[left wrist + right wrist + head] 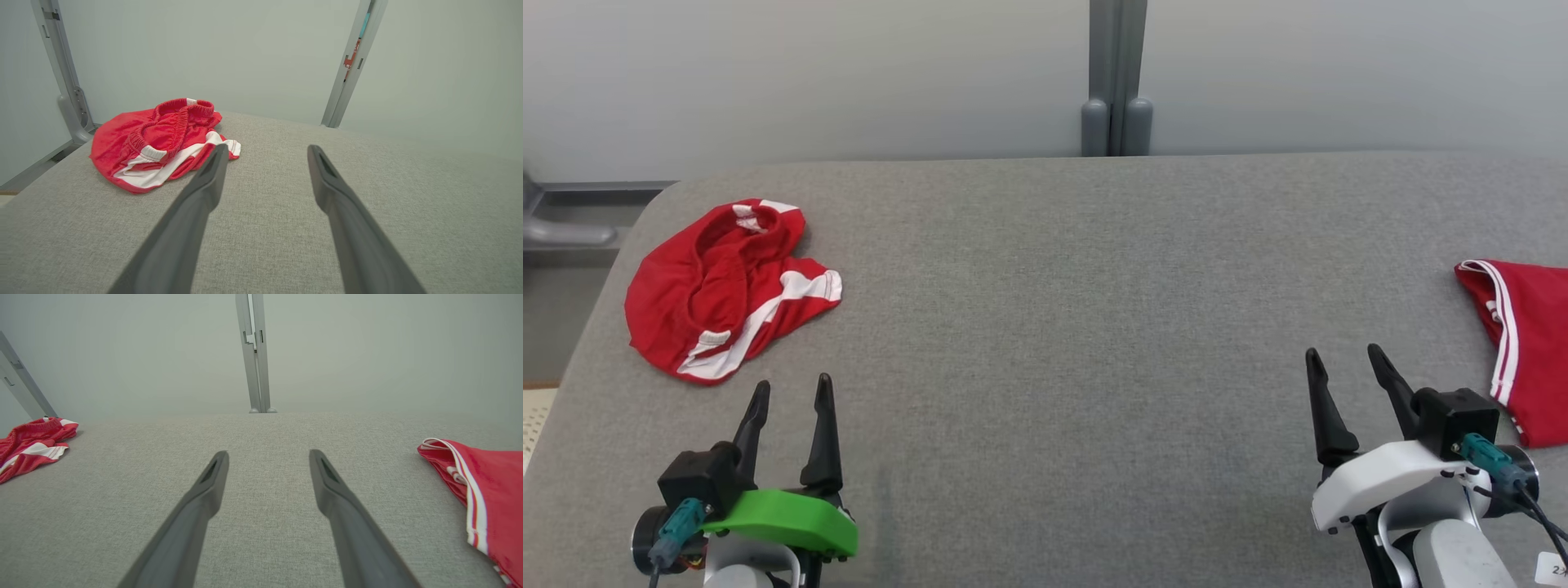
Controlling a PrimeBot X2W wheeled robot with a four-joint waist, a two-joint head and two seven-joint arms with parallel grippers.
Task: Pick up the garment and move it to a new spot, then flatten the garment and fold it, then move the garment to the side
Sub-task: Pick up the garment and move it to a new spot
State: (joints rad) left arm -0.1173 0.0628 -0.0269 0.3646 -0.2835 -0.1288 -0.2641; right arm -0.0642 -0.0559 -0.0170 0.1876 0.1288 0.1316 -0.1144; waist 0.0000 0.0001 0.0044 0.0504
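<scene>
A crumpled red garment [723,290] with white stripes lies bunched at the far left of the grey table [1062,327]; it also appears as the red garment [159,143] ahead and left of the left fingers, and as the garment [32,441] at the left edge of the right wrist view. My left gripper [792,396] stands open just below it, nothing between its fingers. My right gripper [1343,366] stands open at the lower right, holding nothing.
A second red garment [1523,343] with white stripes lies flat at the table's right edge, seen too as the flat red garment [482,490] right of the right fingers. A grey post [1116,77] stands behind the table against a pale wall.
</scene>
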